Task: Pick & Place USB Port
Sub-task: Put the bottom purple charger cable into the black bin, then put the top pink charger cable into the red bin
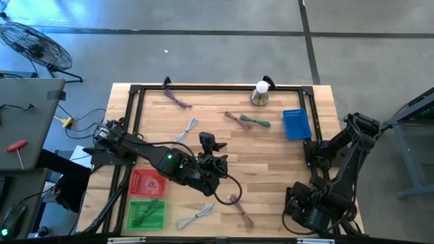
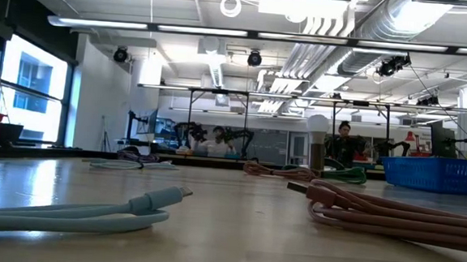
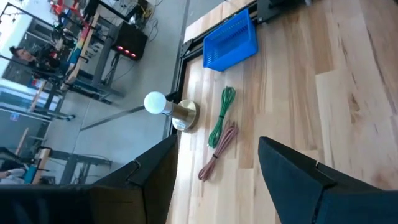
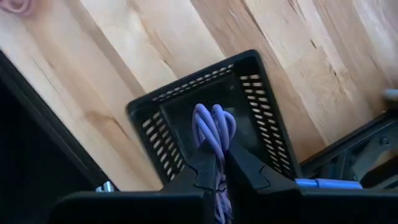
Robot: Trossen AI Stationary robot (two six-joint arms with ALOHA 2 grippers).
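The right gripper (image 4: 216, 163) hangs over a black basket (image 4: 264, 102) at the near right corner of the wooden desk (image 1: 271, 163). Its jaws are pressed together on a purple cable (image 4: 213, 127). The looped end of the cable sticks out past the jaws, above the inside of the basket. In the high view the right arm hides the basket.

The left gripper (image 1: 218, 163) is near the middle of the desk, above the bare wood. Its jaws are spread apart with nothing between them. Its wrist view looks toward the far side of the desk.

Other cables lie around the desk. A green cable (image 1: 256, 122) and a pink cable (image 1: 235, 118) lie side by side near the far edge. A light blue cable (image 2: 74, 211) and another pink cable (image 2: 391, 212) lie close to the near edge. A blue basket (image 1: 296, 125) sits on the far right. A red basket (image 1: 149, 181) and a green basket (image 1: 146, 213) sit on the near left, the green one nearer. A lamp (image 1: 260, 93) with a round white bulb stands at the far edge.
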